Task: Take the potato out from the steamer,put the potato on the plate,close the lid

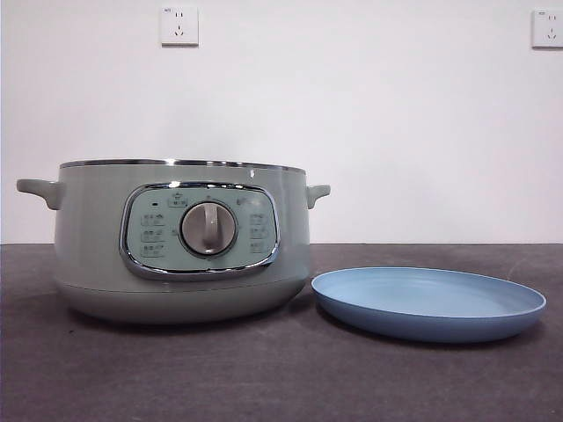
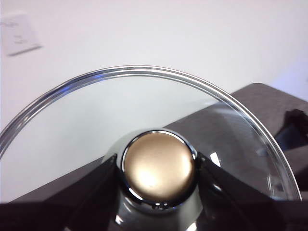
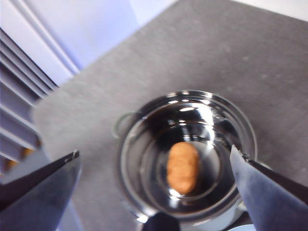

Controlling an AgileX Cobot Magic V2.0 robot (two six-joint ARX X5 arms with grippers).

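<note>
The pale green steamer (image 1: 180, 242) stands uncovered at the left of the table, seen from above as a shiny bowl (image 3: 144, 159) in the right wrist view. The orange-brown potato (image 3: 183, 167) lies on its floor. My right gripper (image 3: 154, 161) hangs open high above the pot, jaws spread wide. The light-blue plate (image 1: 428, 303) rests bare to the steamer's right. My left gripper (image 2: 159, 168) is shut on the knob (image 2: 158, 166) of the glass lid (image 2: 144, 110), held up away from the pot. Neither arm shows in the front view.
The dark table (image 1: 281, 378) stretches in front of the pot and plate. A white wall with two sockets (image 1: 179, 25) stands behind. A dark piece of equipment (image 2: 293, 130) shows past the lid's rim.
</note>
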